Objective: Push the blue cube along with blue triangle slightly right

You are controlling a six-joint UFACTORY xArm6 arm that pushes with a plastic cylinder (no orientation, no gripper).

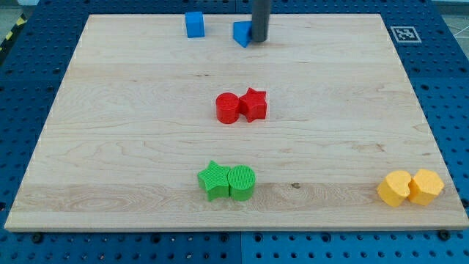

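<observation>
A pale wooden tabletop [110, 147] lies over a blue pegboard, and the two blue pieces sit at its far edge. The blue plastic cube [194, 24] stands left of the smaller blue plastic triangle [242, 33], with a clear gap between them. The dark rod comes down from above, and its tip [260, 40] rests against the triangle's right side, touching or very nearly so. There is no claw on this arm at all, only the bare rod, so nothing is gripped or held; it can only shove.

That placement looks right for the job: to send the blue triangle leftward toward the cube, the tip would need to be on the right of the triangle, so I judge the push can be made from here.

Mid-board, a red cylinder [228, 108] touches a red star-like block [253, 104]. Nearer, a green star [213, 180] presses against a green cylinder [241, 182]. At the near right corner two yellow blocks [410, 188] sit together, well clear.
</observation>
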